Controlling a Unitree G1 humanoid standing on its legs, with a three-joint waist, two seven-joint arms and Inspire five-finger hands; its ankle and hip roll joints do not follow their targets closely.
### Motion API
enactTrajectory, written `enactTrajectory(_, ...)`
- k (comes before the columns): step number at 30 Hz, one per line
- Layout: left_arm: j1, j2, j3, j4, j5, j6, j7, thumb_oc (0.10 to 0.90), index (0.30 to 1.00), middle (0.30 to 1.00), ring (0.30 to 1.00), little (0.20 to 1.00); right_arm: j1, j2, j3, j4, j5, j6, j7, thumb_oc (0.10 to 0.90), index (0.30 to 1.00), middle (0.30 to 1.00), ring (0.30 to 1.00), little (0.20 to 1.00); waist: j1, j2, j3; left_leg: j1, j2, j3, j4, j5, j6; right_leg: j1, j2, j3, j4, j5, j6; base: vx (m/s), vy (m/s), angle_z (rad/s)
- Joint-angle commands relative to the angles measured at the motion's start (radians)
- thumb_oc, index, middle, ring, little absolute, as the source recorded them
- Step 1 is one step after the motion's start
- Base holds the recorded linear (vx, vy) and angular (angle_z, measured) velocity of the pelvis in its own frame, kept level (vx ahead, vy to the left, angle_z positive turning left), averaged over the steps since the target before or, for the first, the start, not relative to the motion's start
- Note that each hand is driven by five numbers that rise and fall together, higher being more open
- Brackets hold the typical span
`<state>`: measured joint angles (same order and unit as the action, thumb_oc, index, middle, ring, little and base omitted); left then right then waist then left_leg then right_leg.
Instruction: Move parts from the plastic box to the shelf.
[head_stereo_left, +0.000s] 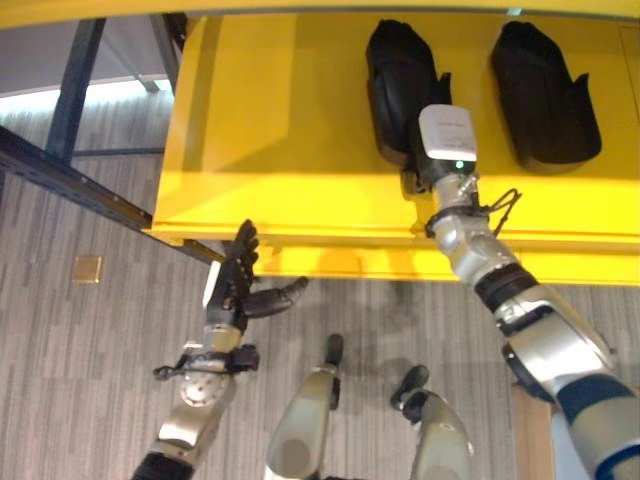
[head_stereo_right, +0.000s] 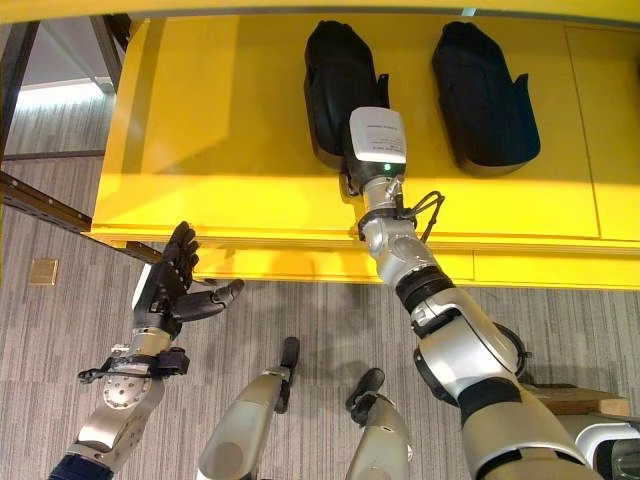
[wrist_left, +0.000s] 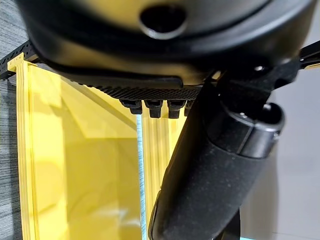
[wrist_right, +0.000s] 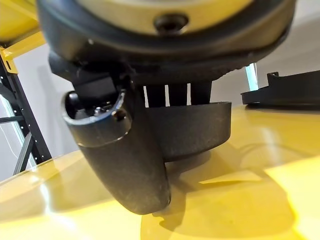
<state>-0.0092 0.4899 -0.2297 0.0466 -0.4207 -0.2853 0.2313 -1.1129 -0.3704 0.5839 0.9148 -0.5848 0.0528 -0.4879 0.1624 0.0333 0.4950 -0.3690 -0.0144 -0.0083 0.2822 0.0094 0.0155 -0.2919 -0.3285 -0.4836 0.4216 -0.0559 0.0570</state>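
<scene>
Two black moulded parts lie on the yellow shelf (head_stereo_left: 280, 130). My right hand (wrist_right: 120, 160) reaches in to the left part (head_stereo_left: 400, 85). The right wrist view has the thumb against that part's (wrist_right: 205, 130) curved wall and the fingers (wrist_right: 172, 95) going down behind its rim, a pinch on the wall. This part rests on the shelf. The second part (head_stereo_left: 545, 95) lies free to its right. Below the shelf's front edge my left hand (head_stereo_left: 240, 285) is held up, fingers straight, thumb (wrist_left: 215, 165) spread, holding nothing.
A dark blue rack upright (head_stereo_left: 70, 100) and a slanting beam (head_stereo_left: 80, 185) stand left of the shelf. A small brass plate (head_stereo_left: 87, 268) is set in the grey floor. A wooden surface (head_stereo_right: 580, 400) shows at the lower right.
</scene>
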Motion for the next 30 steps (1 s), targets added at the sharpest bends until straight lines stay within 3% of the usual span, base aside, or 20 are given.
enactTrajectory(1,-0.001,0.023,0.032,-0.1,0.012,-0.068,0.014,0.9,1.0,1.0,1.0,1.0,0.008,0.188,0.083,-0.006,0.031,-0.09,0.094,0.9,1.0,1.0,1.0,1.0,0.063,-0.015,0.025,0.059,-0.001,0.04,0.002,-0.087,0.021,-0.041,-0.091,0.065,-0.032,0.235,0.122,0.0,0.0,0.0)
enactTrajectory(13,0.017,0.018,0.063,-0.099,0.033,-0.053,0.048,0.9,1.0,1.0,1.0,1.0,0.019,0.225,0.02,-0.139,0.26,-0.137,0.105,0.9,1.0,1.0,1.0,1.0,0.042,-0.039,0.025,0.059,0.005,0.052,0.001,-0.088,0.022,-0.054,-0.086,0.081,-0.029,0.243,0.118,0.0,0.0,0.0)
enactTrajectory(23,0.025,0.017,0.08,-0.102,0.055,-0.039,0.076,0.9,1.0,1.0,1.0,1.0,0.035,0.202,-0.006,-0.374,0.337,-0.172,0.106,0.9,1.0,1.0,1.0,1.0,0.026,-0.064,0.025,0.054,0.009,0.061,0.005,-0.092,0.023,-0.069,-0.081,0.092,-0.024,0.25,0.117,0.0,0.0,0.0)
enactTrajectory(30,0.028,0.013,0.082,-0.104,0.058,-0.035,0.088,0.9,1.0,1.0,1.0,1.0,0.043,0.195,-0.02,-0.444,0.346,-0.181,0.096,0.9,1.0,1.0,1.0,1.0,0.021,-0.072,0.025,0.054,0.009,0.064,0.005,-0.093,0.025,-0.072,-0.082,0.095,-0.023,0.251,0.117,0.0,0.0,0.0)
